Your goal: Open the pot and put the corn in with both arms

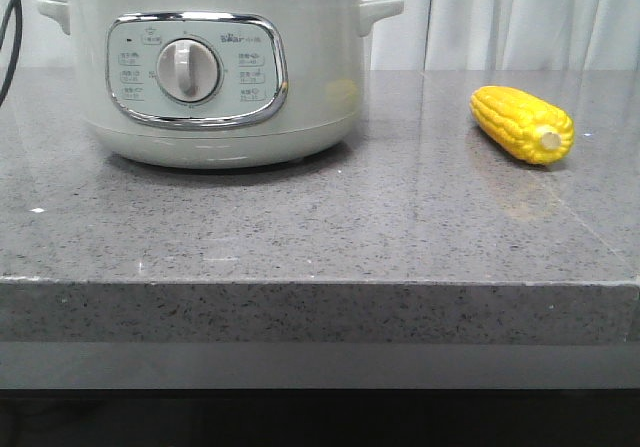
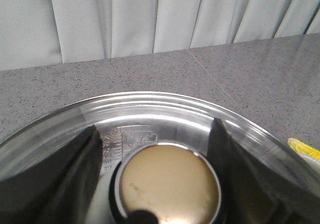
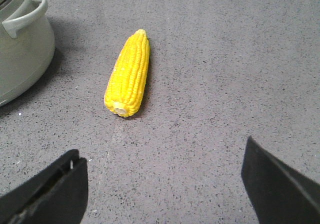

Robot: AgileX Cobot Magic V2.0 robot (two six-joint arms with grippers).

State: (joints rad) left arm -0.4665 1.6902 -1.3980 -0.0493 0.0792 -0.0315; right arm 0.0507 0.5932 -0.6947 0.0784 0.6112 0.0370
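Speckled grey stone countertop (image 1: 300,227) bearing a cooker and a corn cob.

The large round pale grey-green electric pot (image 1: 215,67), with a chrome-framed control panel, white dial and two side handles, stands on the left rear part of the slab, its base flat on the polished surface. The bright yellow corn cob (image 1: 522,123) lies on its side well apart to the right, its pale stub end turned toward the thick front edge of the counter.

My pot (image 1: 215,72), pale grey-green with white dial and steel rim, stands upright at ten o'clock on the counter. My corn (image 1: 522,123), bright yellow, lies flat at two o'clock, well apart, stub end toward me.
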